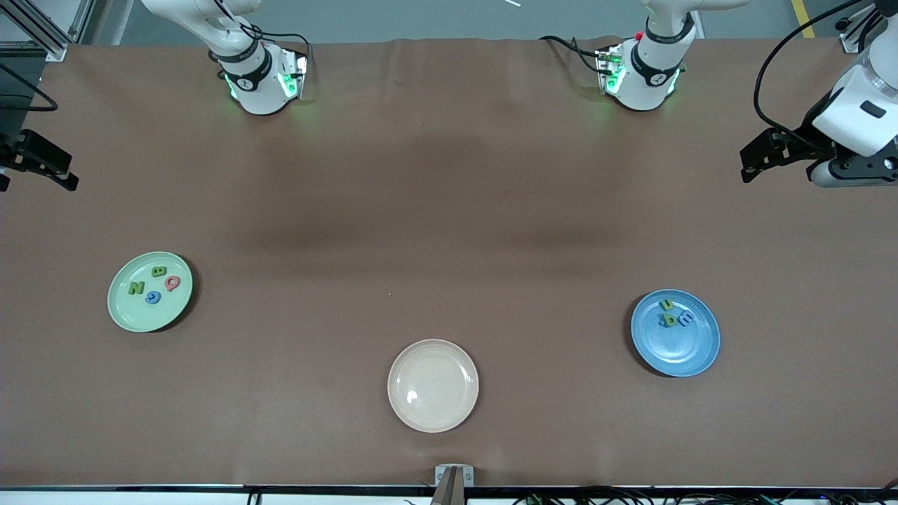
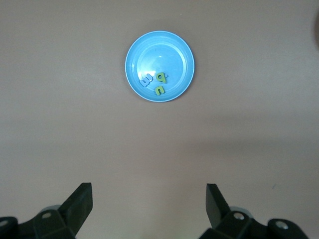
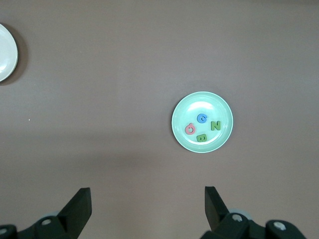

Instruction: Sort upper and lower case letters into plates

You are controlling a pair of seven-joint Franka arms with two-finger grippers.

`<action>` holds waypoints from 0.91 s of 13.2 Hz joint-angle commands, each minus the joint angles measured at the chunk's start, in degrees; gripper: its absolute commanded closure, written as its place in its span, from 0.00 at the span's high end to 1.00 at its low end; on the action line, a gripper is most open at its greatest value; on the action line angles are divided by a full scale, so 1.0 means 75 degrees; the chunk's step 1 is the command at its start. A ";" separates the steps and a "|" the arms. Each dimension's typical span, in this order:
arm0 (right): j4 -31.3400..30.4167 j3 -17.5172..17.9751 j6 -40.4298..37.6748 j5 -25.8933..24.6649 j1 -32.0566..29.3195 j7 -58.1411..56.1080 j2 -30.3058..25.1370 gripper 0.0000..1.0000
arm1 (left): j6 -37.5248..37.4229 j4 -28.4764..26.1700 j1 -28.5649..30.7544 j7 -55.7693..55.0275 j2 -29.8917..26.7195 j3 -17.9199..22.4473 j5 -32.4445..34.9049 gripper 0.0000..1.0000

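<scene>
Both tools hang wide open and hold nothing: our left tool point(image 2: 149, 206) over bare tabletop point(image 1: 449, 210) at its own arm's end, our right tool point(image 3: 148, 209) likewise at its end. We see the green plate point(image 1: 119, 308) carrying four letters point(image 1: 154, 285), the blue plate point(image 1: 684, 354) carrying three letters point(image 1: 673, 315), and the beige plate point(image 1: 433, 385) between them, nearer the camera.
</scene>
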 commanded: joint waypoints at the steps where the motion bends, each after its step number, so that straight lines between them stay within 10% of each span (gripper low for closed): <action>1: 0.0159 0.0011 0.0050 -0.0039 -0.0028 0.0063 0.0068 1.00 | -0.0106 0.0021 0.0018 0.0037 -0.0102 -0.0012 -0.0149 1.00; 12: 0.0171 -0.0001 0.0050 -0.0039 -0.0040 0.0051 0.0068 1.00 | -0.0129 0.0045 0.0041 0.0119 -0.0090 0.0000 -0.0149 1.00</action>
